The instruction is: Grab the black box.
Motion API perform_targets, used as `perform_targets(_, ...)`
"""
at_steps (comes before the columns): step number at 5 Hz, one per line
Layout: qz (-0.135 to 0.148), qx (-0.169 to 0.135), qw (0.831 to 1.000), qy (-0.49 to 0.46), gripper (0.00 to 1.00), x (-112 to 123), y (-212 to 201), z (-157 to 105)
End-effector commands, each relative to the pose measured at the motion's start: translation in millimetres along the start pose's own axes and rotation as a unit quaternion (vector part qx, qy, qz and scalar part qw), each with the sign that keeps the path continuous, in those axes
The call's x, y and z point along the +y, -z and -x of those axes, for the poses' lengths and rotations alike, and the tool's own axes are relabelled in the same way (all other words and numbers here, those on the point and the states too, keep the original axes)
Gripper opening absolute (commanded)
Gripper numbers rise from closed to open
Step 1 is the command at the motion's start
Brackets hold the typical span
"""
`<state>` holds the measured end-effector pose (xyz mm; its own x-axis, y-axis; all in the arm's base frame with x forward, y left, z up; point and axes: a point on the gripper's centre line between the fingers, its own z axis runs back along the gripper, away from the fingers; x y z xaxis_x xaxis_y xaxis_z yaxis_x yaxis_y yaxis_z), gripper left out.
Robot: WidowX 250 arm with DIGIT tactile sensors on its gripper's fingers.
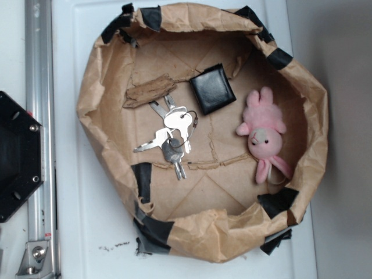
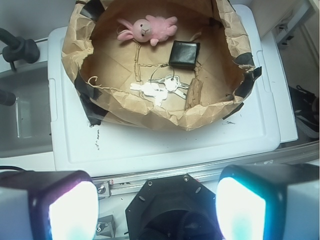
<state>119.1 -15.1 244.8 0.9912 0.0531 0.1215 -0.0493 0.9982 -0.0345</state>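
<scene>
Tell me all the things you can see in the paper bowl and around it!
black box: one, glossy black, in the bowl between the keys and the bunny
plush bunny: one, pink, by the bowl's wall
keys: one bunch, silver, mid-bowl
torn paper scrap: one, brown, beside the keys
paper bowl: one, brown with black tape patches, on the white tray
white tray: one, under the bowl
metal rail: one, silver, beside the tray
hexagonal plate: one, black, with screws, by the rail
claw: one, open, glowing pads, away from the bowl
</scene>
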Motion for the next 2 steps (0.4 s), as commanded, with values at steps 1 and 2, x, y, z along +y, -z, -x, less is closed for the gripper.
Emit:
perform_targets(1, 0.000, 0.000, 1.000, 0.000, 1.00, 0.0, 0.0, 0.0)
perform_targets(2, -0.010, 0.017, 1.000, 0.005, 1.00, 11.9, 20.0, -38.1)
